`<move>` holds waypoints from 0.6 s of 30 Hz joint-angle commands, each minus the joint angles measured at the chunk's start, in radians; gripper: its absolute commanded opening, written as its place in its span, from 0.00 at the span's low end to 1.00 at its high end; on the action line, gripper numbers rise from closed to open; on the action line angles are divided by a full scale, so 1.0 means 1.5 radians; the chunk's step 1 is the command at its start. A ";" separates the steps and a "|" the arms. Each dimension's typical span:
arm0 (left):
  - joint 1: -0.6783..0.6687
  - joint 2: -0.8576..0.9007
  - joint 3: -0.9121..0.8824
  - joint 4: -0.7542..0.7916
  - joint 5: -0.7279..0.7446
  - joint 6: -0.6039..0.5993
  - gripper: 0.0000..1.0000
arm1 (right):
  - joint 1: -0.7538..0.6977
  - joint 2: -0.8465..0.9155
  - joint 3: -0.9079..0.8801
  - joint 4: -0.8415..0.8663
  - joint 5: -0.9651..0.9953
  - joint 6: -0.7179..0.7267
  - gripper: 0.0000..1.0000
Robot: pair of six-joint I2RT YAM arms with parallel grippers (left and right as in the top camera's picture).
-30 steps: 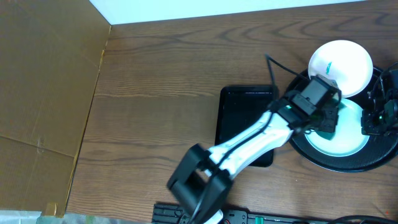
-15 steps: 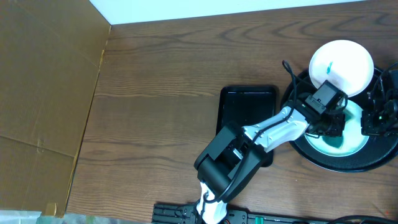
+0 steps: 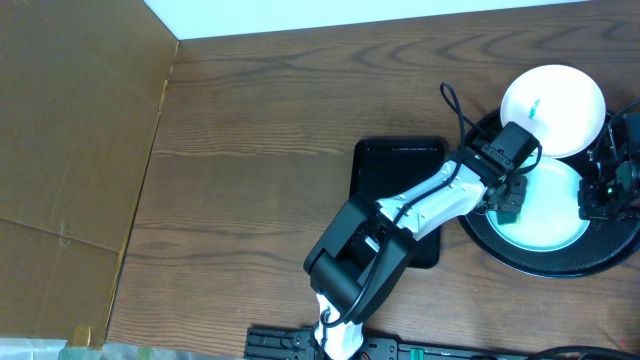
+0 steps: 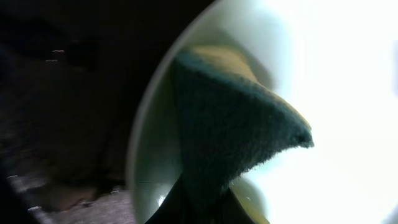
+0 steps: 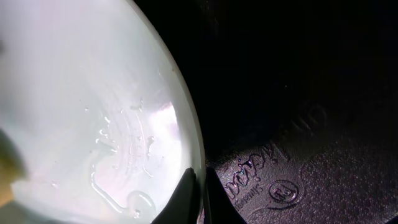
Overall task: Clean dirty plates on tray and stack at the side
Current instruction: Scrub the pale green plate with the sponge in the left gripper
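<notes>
On the round black tray (image 3: 510, 252) at the table's right edge, works 1 plate (image 3: 550, 215) with both arms. Pinches its right rim with the right gripper (image 5: 200, 183), fingers drawn close on either side of the edge, probably to stop the plate sliding or turning under the scrub. Clamps a sponge (image 4: 236, 124) in the left gripper (image 3: 507, 199), green scouring side showing and tip against the wet plate near its left rim, well placed for scrubbing. Looks mid-wipe, going by the water film. Has a 2nd plate (image 3: 553, 97), with a teal smear (image 3: 532, 105), just beyond the left gripper and overlapping the tray's far rim. Shows no 3rd plate. Reaches across a rectangular tray (image 3: 398, 165) with the left arm.
</notes>
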State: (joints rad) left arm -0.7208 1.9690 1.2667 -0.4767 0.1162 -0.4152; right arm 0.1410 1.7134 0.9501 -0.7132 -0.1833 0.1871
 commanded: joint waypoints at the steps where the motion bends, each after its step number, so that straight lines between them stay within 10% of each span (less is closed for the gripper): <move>1: 0.019 0.033 -0.025 -0.039 -0.155 0.008 0.07 | 0.012 0.010 0.001 -0.005 -0.003 -0.001 0.01; 18: -0.035 0.034 -0.036 0.198 0.187 -0.131 0.07 | 0.012 0.010 0.001 0.006 -0.003 -0.019 0.01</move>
State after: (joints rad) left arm -0.7311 1.9881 1.2282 -0.2123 0.3141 -0.5591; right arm 0.1410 1.7138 0.9501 -0.7101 -0.1833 0.1856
